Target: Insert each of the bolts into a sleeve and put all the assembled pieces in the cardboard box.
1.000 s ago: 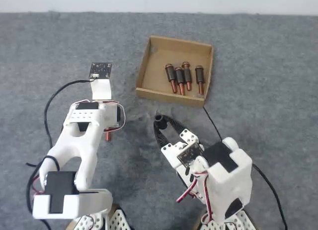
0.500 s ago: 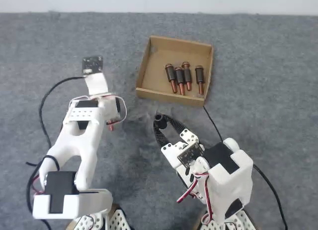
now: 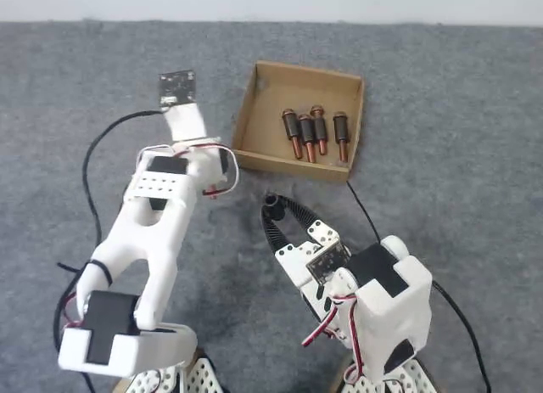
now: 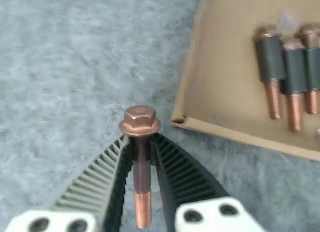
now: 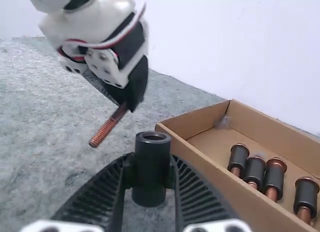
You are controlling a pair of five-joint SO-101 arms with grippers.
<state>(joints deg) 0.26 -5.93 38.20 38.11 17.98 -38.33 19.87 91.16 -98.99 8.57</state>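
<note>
Left gripper pinches a bare bolt, aloft just left of the box. Right gripper clamps a sleeve upright, nearer. Four assembled pieces lie boxed. This pair looks last and is not yet joined.

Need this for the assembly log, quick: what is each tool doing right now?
Left tool: closed, holding a copper bolt.
Right tool: closed, holding a black sleeve.

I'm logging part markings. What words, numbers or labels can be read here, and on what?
No text can be read.
On the circuit board at an arm's wrist: print, if any, is too small to read.
On the box, bolt and sleeve: no marks show.
</note>
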